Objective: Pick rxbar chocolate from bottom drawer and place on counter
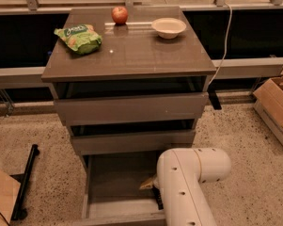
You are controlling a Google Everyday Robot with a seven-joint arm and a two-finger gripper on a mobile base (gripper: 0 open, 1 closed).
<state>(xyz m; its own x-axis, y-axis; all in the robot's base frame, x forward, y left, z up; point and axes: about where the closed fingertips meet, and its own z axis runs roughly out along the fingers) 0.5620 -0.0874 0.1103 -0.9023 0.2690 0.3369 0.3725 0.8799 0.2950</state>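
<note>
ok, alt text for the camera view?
A white robot arm reaches down into the open bottom drawer of a three-drawer cabinet, its gripper low in the drawer and mostly hidden behind the arm. On the counter sit a green chip bag, a red apple and a pale bowl.

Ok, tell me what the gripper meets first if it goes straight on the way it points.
The tan-tipped gripper, low inside the open grey-brown bottom drawer and half hidden behind the white arm, points down-left. It would most likely meet the drawer's bare floor first, though depth is unclear.
</note>
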